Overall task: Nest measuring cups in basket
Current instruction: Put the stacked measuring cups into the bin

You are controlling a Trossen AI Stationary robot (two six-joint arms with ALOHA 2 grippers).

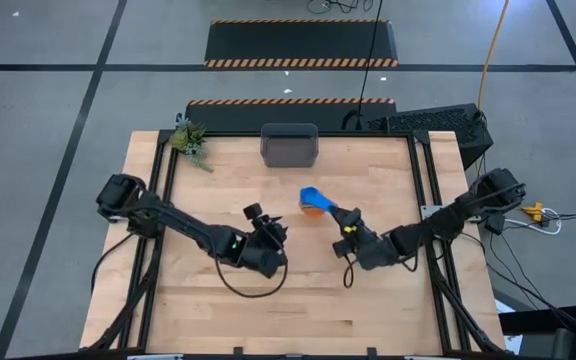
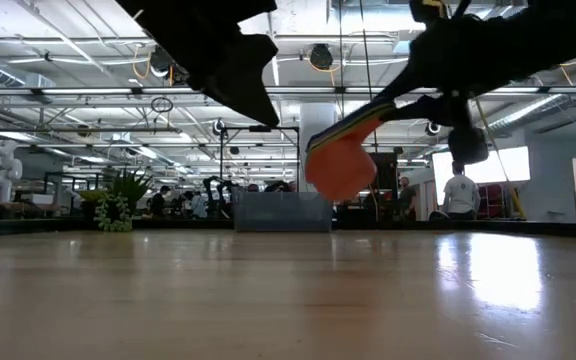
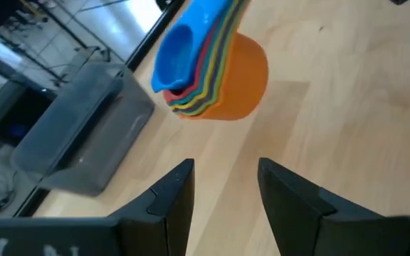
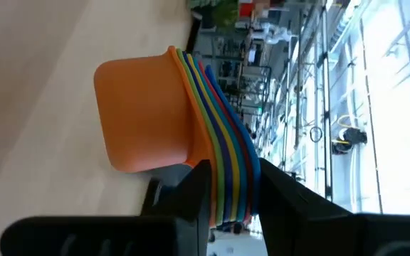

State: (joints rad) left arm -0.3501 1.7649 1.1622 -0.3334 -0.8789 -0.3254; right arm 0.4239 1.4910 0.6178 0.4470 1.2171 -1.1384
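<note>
Right pincer (image 4: 230, 188) pinches the handles of the nested measuring cups (image 1: 315, 203), stack held clear of the desk (image 1: 388, 300), near side of the basket (image 1: 289, 146). Left pincer (image 3: 223, 192) spread, empty, beside it. Risk: thin handle grip; tilting could slip or fan the stack.

It was a big robotics lab: exposed ceiling trusses (image 2: 88, 95), hazard-striped floor mats (image 1: 301, 45), other robots (image 2: 0, 165) standing about.
</note>
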